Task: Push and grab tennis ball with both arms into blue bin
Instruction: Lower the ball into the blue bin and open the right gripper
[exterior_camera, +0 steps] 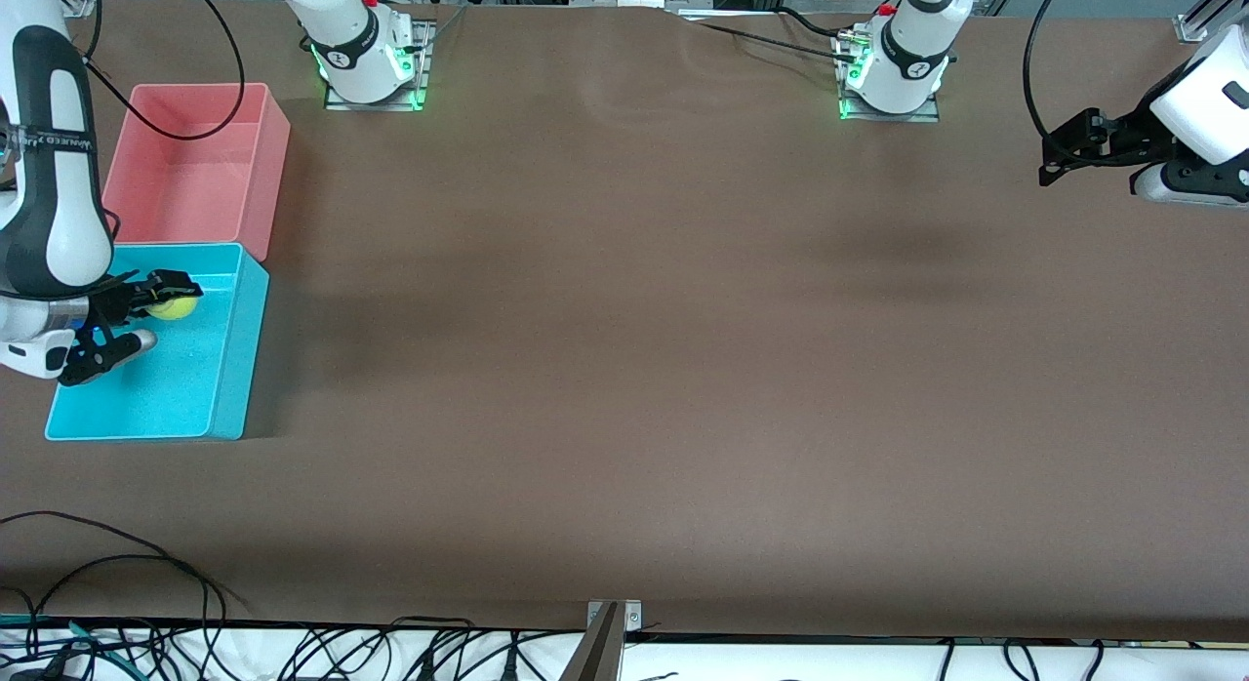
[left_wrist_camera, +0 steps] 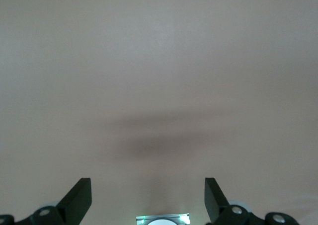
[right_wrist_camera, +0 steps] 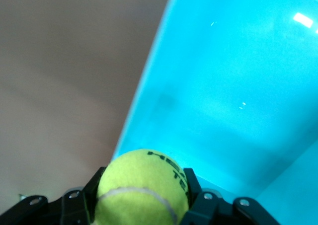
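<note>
- The right tool [exterior_camera: 161, 300] hangs over the blue bin [exterior_camera: 220, 388], its two black fingers closed against the sides of the tennis ball [exterior_camera: 174, 307], which it holds above the bin's floor toward the wall next to the pink bin [exterior_camera: 263, 174].
- In the right wrist view the ball [right_wrist_camera: 142, 187] sits between the fingers [right_wrist_camera: 193, 187], with the bin's cyan floor [right_wrist_camera: 238, 86] below it and one thin straight wall dividing cyan from brown table.
- The blue bin stands at the right arm's end of the table [exterior_camera: 624, 369], touching or just beside the pink bin, which lies farther from the front camera.
- From the bins to the left arm's end the brown table surface is bare and matte.
- The left tool [exterior_camera: 1059, 159] waits high over the bare table top at the left arm's end, its fingers [left_wrist_camera: 79, 197] spread wide apart and holding nothing.
- Black letters curve across the ball's fuzzy yellow-green felt beside a pale seam; they are partly cut off and I cannot read a whole word.
- Both bins are thin-walled rectangular plastic tubs; the blue floor looks faintly speckled.
</note>
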`<state>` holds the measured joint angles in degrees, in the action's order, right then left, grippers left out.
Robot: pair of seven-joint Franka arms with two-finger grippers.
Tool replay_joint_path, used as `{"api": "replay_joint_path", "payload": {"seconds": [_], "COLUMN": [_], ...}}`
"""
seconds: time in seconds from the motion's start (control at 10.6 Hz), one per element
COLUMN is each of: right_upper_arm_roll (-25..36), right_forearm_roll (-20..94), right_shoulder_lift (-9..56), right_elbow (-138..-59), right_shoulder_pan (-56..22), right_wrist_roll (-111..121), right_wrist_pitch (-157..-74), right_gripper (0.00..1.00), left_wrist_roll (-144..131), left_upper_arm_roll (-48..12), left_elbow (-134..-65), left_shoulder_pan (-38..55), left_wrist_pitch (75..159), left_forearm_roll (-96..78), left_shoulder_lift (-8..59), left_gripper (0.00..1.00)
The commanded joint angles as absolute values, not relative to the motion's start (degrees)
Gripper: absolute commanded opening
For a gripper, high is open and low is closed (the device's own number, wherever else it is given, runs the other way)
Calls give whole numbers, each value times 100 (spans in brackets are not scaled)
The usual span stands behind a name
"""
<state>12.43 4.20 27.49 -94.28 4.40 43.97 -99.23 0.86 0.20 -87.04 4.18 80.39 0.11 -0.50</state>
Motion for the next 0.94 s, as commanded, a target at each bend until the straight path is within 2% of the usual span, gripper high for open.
{"api": "replay_joint_path", "payload": {"seconds": [0.0, 0.85], "right_upper_arm_roll": [1256, 1283], "right_forearm_roll": [212, -246], "right_shoulder_lift": [2654, 3155], "right_elbow": [-10141, -10301], "right_shoulder_pan": [694, 1045], "right_wrist_roll": [4904, 6168], "right_wrist_pitch": [-11035, -12304], "right_gripper": [0, 0], "left_wrist_roll": [44, 44], "left_upper_arm_roll": [44, 44], "left_elbow": [-8508, -8508], "left_shoulder_pan": [483, 483], "left_wrist_pitch": [7901, 7901], "left_forearm_roll": [167, 167], "left_shoulder_lift": [26, 26], "left_gripper": [100, 100]}}
